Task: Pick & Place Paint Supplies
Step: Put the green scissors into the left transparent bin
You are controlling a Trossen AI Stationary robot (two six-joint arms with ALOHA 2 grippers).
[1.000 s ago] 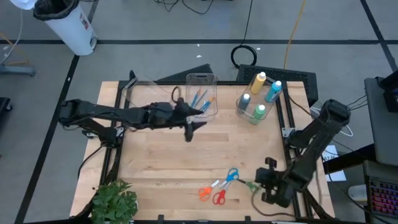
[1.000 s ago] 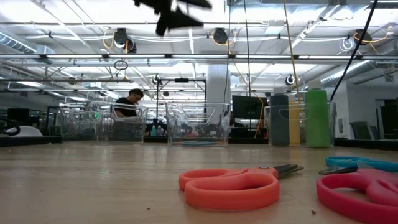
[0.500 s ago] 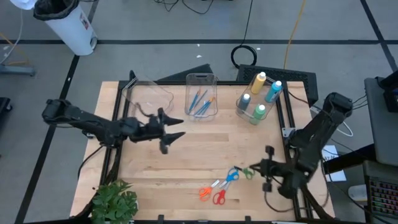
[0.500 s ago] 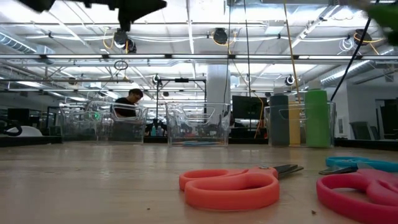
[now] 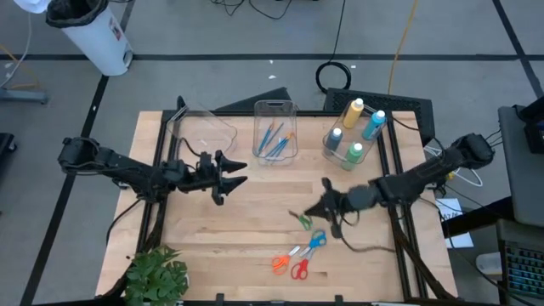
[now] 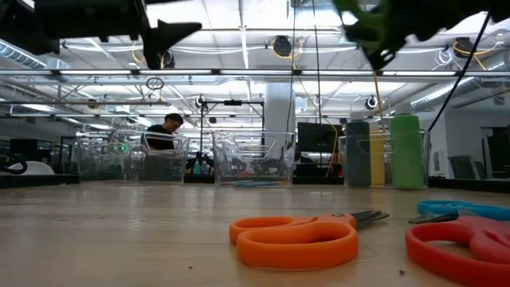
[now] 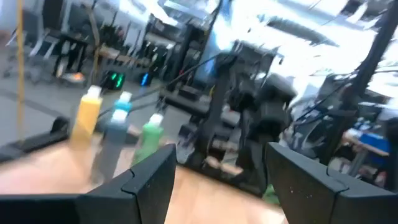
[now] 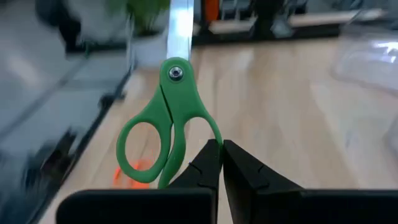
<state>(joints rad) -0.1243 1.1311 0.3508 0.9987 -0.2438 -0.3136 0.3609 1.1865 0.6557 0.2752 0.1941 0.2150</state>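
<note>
green scissors carried by one thin pinch

in the overhead view, the right gripper (image 5: pixel 316 210) sits at centre right of the frame above the wooden table (image 5: pixel 212 229), jaws fully closed on one handle loop of the green scissors (image 8: pixel 169 121), which hang free in the air. the grip looks narrow, so the scissors could swing or slip out during the carry. the empty clear bin (image 5: pixel 200 129) is at upper left, well apart. the left gripper (image 5: pixel 228 172), left of centre, is partly open and holds nothing; it lies near the route to that bin, so the arms could clash. orange scissors (image 5: pixel 280 263), red scissors (image 5: pixel 299 269) and blue scissors (image 5: pixel 316 240) lie at lower centre.
</note>
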